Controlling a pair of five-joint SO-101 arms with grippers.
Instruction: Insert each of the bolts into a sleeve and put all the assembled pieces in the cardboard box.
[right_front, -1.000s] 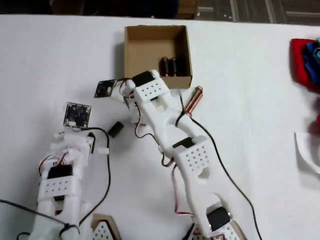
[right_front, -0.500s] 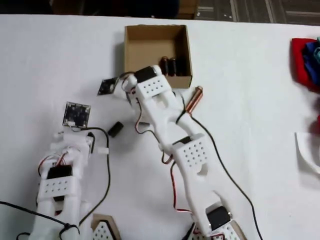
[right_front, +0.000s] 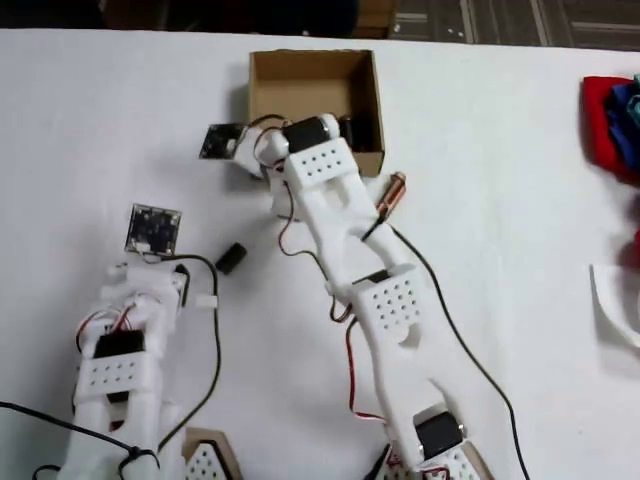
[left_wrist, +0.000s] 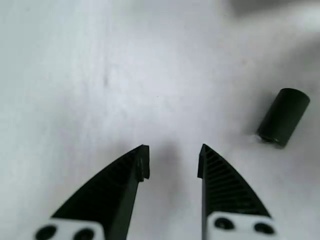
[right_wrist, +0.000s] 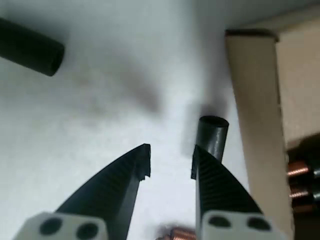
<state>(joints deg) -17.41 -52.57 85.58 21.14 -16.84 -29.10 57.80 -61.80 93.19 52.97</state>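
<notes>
The cardboard box stands at the back of the white table with two assembled copper-and-black pieces inside, by its near wall. My right gripper is open at the box's near left corner. A black sleeve stands just past one fingertip, close to the box wall. A second black sleeve lies farther off. A loose copper bolt lies right of the right arm. My left gripper is open and empty over bare table, with a black sleeve lying off to one side.
Red and blue cloth and a white curved object sit at the table's right edge. Black and red cables trail beside the right arm. The left arm stays at the front left.
The right arm has swung away and to the right, bringing its wrist up against the box's near left corner. The left arm and the loose sleeve have not moved.
</notes>
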